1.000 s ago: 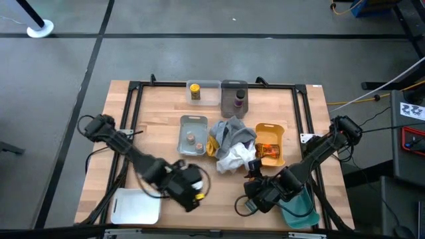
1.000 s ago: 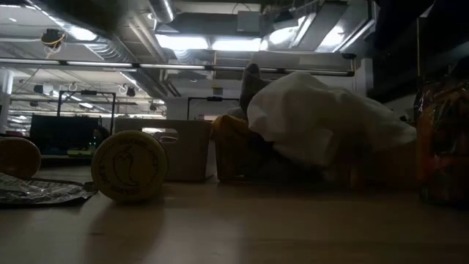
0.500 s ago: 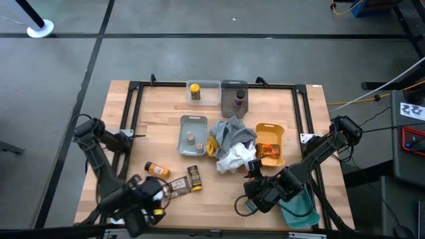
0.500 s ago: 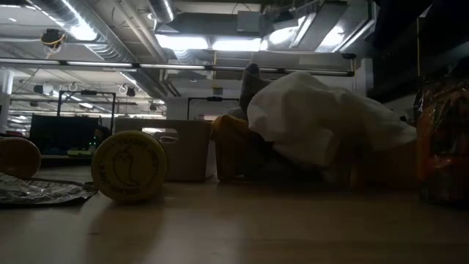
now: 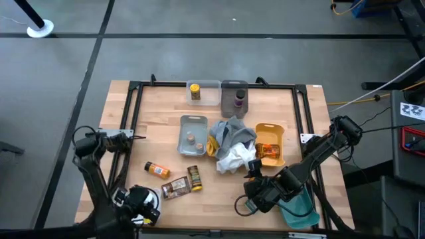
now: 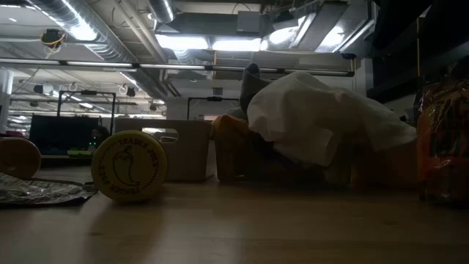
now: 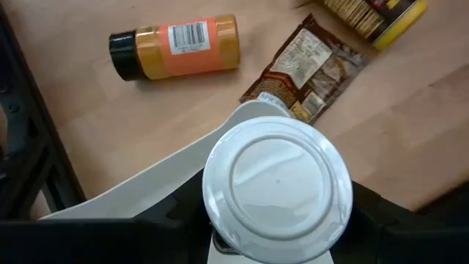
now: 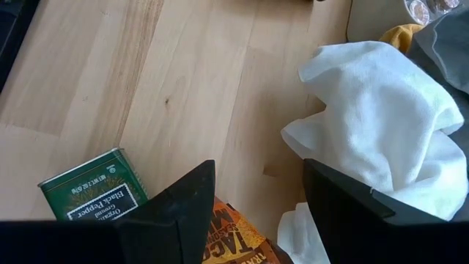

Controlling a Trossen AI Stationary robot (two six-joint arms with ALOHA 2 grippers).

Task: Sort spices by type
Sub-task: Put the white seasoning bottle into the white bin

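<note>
While the left end effector hangs over the white tray at the near left corner of the bench, a white round lid sits right at it, and it is clamped on that lid. Toward the near right, the right end effector is well above the wood with its two fingers apart and nothing between them. A green black-pepper tin lies just beside it, and an orange printed packet lies under it. The teal tray lies partly beneath that arm, and we cannot make out any contents. Loose on the bench beyond the white tray lie a brown packet, a yellow jar on its side and an orange bottle, close together but outside any tray. Farther back, in the middle row, a grey tray holds tiny round pots. Beside it sits a heap of cloths, with a white cloth nearer and a grey cloth behind. Right of the heap, a yellow tray holds an orange jar. At the far edge, a clear tray holds one upright yellow-lidded jar. Touching its right side, a darker grey tray holds one dark purple jar.
</note>
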